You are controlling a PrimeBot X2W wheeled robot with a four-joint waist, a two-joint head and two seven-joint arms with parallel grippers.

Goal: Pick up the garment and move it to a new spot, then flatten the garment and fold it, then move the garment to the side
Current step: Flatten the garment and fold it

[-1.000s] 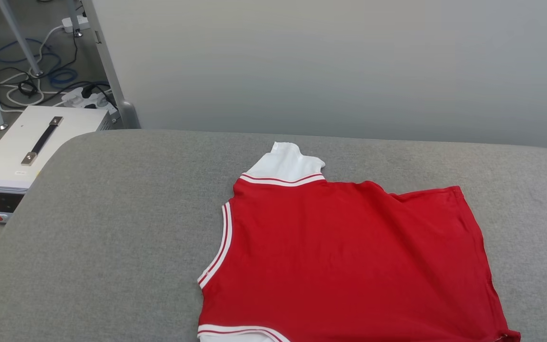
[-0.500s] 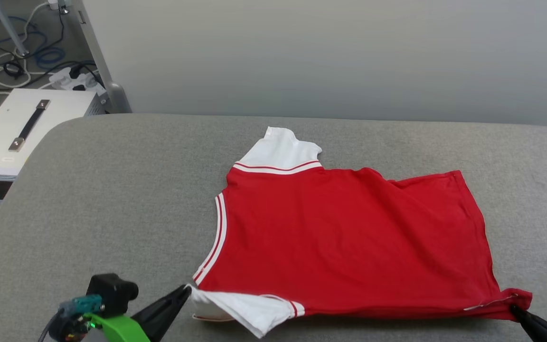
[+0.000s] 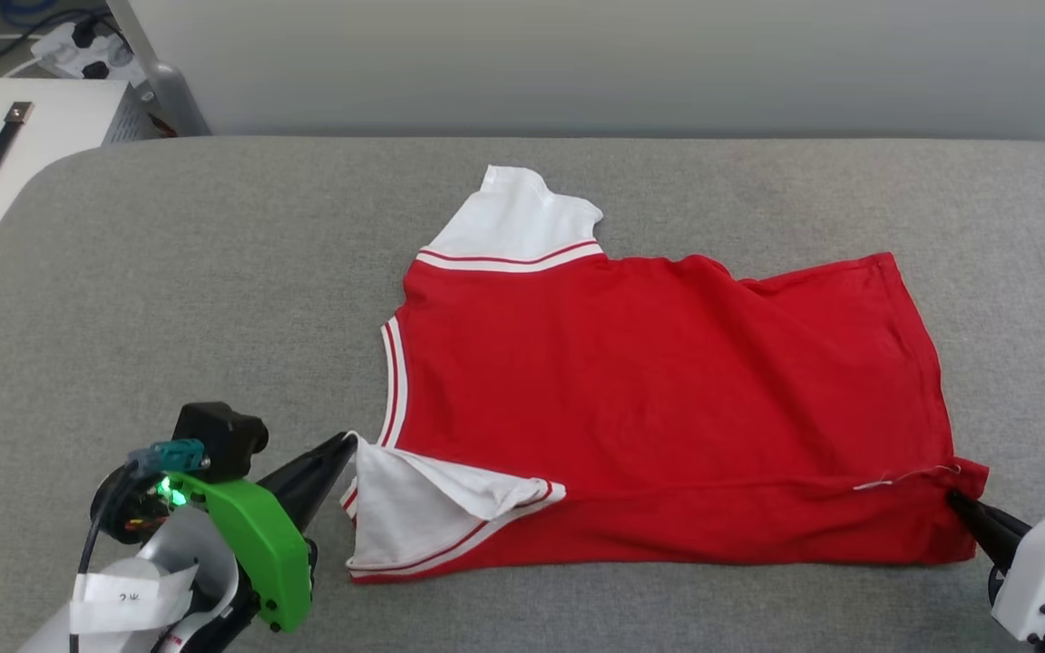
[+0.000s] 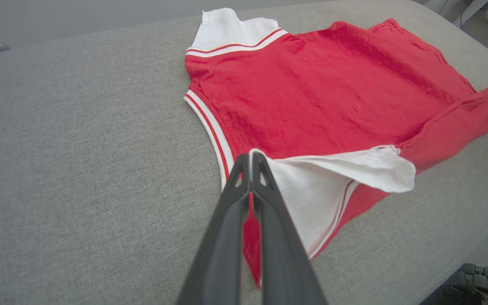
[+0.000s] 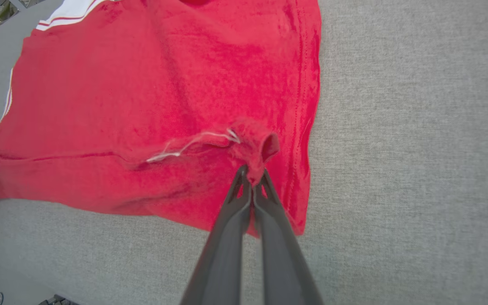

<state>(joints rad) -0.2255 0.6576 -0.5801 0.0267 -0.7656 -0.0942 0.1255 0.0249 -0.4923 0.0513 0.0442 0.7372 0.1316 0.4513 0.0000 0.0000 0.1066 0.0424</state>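
View from my remote station: the garment point(image 3: 668, 390), a red jersey with white short sleeves and red-and-white striped trim, lies spread over the centre and right of the head view, plain red side up. Its neckline faces the left of the frame and its hem the right. One white sleeve point(image 3: 522, 218) lies flat toward the upper centre; the other sleeve point(image 3: 414, 508) is turned over on itself at the lower centre-left. I see the left gripper point(image 3: 346, 442) at the lower left, fingers pressed together and pinching the free outer corner of that near sleeve. In the left wrist view the cloth rises from the surface at the pinch. The right gripper point(image 3: 953, 497) sits at the lower right, likewise clamped, nipping a small bunch of red fabric at the near hem corner. A loose white thread point(image 5: 184, 148) trails from that corner. Between the two pinches the near edge forms a long red fold. Everything rests on a gray fabric-covered table point(image 3: 169, 299), with a pale wall point(image 3: 577, 63) behind and a white box with a dark handle point(image 3: 42, 118) at the upper left.
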